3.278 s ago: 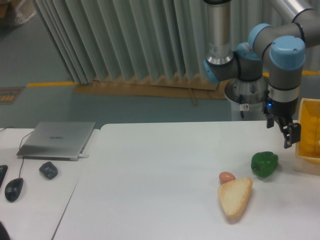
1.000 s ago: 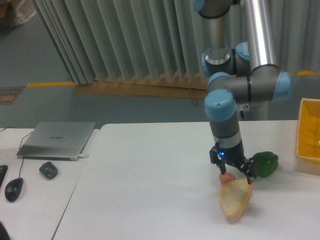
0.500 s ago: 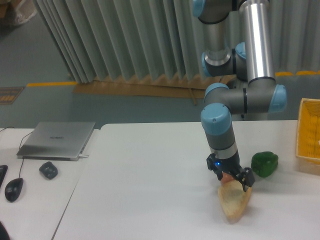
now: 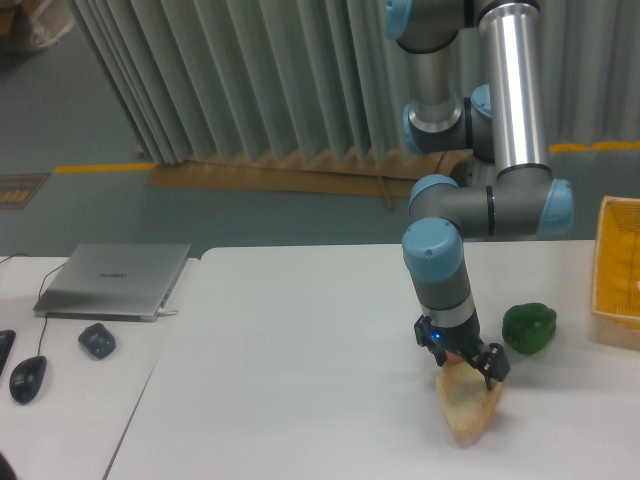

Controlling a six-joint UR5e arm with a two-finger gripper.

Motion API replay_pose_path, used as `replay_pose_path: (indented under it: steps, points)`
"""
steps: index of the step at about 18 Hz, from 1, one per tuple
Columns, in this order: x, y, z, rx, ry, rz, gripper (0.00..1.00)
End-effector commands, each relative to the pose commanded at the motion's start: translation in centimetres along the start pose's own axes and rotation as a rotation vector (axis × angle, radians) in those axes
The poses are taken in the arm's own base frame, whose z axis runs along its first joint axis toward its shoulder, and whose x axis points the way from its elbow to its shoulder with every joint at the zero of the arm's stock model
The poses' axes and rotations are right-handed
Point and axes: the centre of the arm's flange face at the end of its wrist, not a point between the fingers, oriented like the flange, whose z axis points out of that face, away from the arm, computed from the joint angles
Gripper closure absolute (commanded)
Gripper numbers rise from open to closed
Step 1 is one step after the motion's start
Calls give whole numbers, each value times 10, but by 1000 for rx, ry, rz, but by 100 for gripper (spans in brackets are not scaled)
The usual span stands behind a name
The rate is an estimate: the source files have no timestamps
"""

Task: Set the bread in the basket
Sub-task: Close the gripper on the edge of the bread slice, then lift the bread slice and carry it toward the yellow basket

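The bread (image 4: 467, 410), a tan wedge with a golden crust, lies flat on the white table at the front right. My gripper (image 4: 466, 366) points down at its wide far end. The dark fingers stand apart, one on each side of that end, so the gripper is open and low over the bread. The yellow lattice basket (image 4: 620, 272) stands at the right edge of the view, partly cut off, well to the right of the gripper. The small brown egg is hidden behind the gripper.
A green bell pepper (image 4: 528, 328) sits just right of the gripper, between it and the basket. A laptop (image 4: 115, 280), a dark mouse (image 4: 27, 378) and a small dark object (image 4: 97, 340) lie on the left table.
The arm swung from beside the basket to the bread and came down over its wide end. In the last half second it lowered slightly; the bread has not moved.
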Motion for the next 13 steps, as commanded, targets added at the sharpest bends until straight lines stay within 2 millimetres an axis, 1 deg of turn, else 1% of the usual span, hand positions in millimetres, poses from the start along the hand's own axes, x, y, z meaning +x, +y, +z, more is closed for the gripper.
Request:
replay_pose_path:
  steps: [1,2,4,6,8,10,12,13]
  points:
    - [1,1,-1,0,0,0,67]
    - [1,2,-1,-2,0,0,69]
    - [2,1,-1,-2,-1,-4,83]
    - [2,2,-2,0,-3,-8,89]
    - [-1,2,-7,11,-2,-10,89]
    - [-2,5,-18,34,6,-16,89]
    - [-1,6,-19,38,19,-19,89]
    - [-2,8,-22,38,19,-24,89]
